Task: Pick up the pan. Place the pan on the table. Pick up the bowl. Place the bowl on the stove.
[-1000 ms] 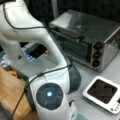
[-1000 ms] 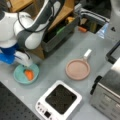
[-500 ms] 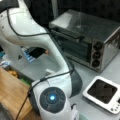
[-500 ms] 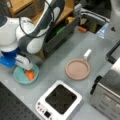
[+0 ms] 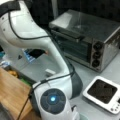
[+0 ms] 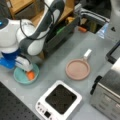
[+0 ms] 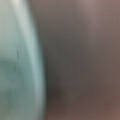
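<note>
my gripper [image 6: 25,67] sits low on the round light teal bowl [image 6: 21,77], at nine o'clock from the dusty-pink pan [image 6: 77,69] resting on the grey table [image 6: 55,65]. this is the bowl pick-up; i cannot tell how wide my jaws are. the lift needs a firm rim hold.

You see the shallow dusty-pink round pan [image 6: 77,69] lying flat on the matte grey table [image 6: 55,65], just beyond the white black-topped stove [image 6: 60,100]; the round teal bowl [image 6: 25,75] sits left of that stove.

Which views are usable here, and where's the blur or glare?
Wrist view: fully defocused, only the bowl as a teal smear against grey. In a front view, soft focus, glare on the toaster oven top. In a front view, the pan and stove are soft but readable.
</note>
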### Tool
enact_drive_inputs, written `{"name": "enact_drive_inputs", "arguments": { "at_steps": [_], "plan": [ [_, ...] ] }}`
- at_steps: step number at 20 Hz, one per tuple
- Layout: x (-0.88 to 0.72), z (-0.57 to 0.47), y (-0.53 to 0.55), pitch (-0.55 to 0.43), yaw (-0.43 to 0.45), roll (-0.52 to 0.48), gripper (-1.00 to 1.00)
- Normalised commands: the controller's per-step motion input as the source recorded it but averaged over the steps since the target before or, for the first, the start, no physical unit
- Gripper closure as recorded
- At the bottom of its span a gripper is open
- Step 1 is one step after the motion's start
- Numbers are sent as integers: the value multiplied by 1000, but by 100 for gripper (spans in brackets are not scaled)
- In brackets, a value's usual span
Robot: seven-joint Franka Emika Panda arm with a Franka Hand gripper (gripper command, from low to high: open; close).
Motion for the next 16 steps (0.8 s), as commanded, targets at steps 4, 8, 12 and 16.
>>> {"name": "enact_drive_inputs", "arguments": {
  "at_steps": [4, 8, 12, 16],
  "plan": [
    [78, 22, -33, -10, -14, 89, 100],
    [75, 9, -22, -13, 0, 94, 100],
    [59, 1, -1, -24, -5, 111, 100],
    [29, 17, 12, -22, -13, 119, 100]
  ]
}}
